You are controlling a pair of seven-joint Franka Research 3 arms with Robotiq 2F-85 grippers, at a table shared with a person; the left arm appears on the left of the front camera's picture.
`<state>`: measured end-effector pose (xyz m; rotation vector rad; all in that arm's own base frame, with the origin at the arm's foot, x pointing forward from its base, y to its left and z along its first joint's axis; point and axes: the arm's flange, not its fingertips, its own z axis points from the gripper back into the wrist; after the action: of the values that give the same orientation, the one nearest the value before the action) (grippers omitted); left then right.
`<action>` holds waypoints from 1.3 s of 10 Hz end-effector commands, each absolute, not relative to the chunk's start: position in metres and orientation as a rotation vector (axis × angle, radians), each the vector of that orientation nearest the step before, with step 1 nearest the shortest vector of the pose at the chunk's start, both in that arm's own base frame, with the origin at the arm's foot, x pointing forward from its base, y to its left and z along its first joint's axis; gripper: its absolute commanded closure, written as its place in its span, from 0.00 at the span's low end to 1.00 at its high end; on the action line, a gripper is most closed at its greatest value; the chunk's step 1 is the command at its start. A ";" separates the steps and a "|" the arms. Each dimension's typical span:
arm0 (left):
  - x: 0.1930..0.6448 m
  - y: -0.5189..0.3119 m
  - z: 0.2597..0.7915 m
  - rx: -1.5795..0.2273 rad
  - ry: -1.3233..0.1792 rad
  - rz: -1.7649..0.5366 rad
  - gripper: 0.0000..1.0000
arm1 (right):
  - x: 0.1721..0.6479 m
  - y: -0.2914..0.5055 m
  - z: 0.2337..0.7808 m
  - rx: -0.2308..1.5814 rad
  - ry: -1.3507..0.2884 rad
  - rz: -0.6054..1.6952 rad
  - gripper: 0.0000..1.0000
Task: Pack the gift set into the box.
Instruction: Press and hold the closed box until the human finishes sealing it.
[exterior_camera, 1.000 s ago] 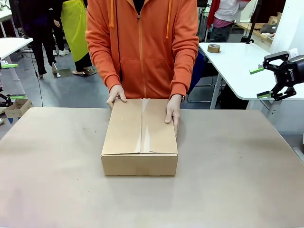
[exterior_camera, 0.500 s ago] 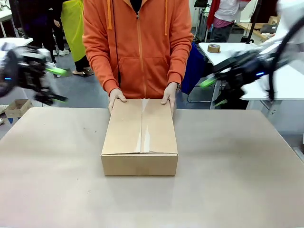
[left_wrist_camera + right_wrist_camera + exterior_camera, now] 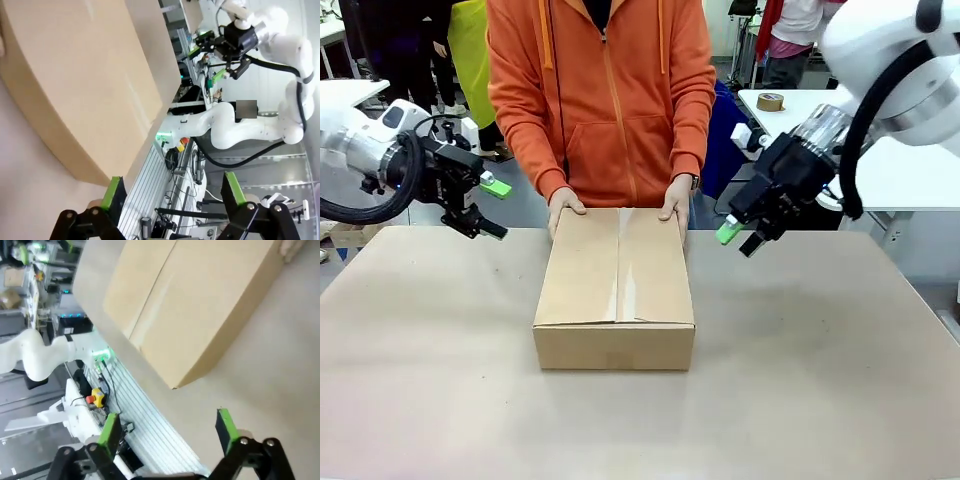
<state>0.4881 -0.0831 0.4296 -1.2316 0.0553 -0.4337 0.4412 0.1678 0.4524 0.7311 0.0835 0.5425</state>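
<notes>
Beige tabletop (image 3: 820, 400) carries the closed box (image 3: 615, 285) at centre, a person's hands (image 3: 564, 204) on its far edge. Left gripper (image 3: 495, 208) and right gripper (image 3: 738, 240) flank it, jaws spread, empty. Tape roll (image 3: 770, 101) lies on a white table (image 3: 840, 150) behind.

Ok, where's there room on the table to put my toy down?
The table is bare in front of the closed cardboard box and wide on both sides of it. It is crowded at the far edge: the person's hands rest on the box there, with the left pincer and right pincer hovering close by.
</notes>
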 end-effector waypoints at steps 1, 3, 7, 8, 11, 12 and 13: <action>0.490 -0.073 0.428 -1.229 0.041 -0.413 0.00 | 0.446 0.158 0.459 0.718 0.036 0.559 0.00; 0.490 -0.097 0.439 -1.293 -0.433 -1.019 0.00 | 0.491 0.210 0.449 0.827 -0.350 1.296 0.00; 0.486 -0.077 0.448 -1.138 -1.316 -1.261 0.00 | 0.494 0.194 0.447 1.243 -1.029 1.790 0.00; 0.483 -0.078 0.446 -1.107 -1.395 -1.279 0.00 | 0.491 0.193 0.444 1.442 -1.036 1.934 0.00; 0.485 -0.083 0.437 -1.003 -1.446 -1.331 0.00 | 0.495 0.199 0.435 1.237 -0.972 1.748 0.00; 0.491 -0.080 0.457 -1.127 -1.218 -1.146 0.00 | 0.493 0.206 0.453 0.946 -0.839 1.585 0.00; 0.491 -0.080 0.457 -1.127 -1.218 -1.146 0.00 | 0.493 0.206 0.453 0.946 -0.839 1.585 0.00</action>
<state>0.4895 -0.0817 0.4480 -1.0781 -1.2938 -1.2252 0.4922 0.2036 0.4442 1.0173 -0.9128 1.6606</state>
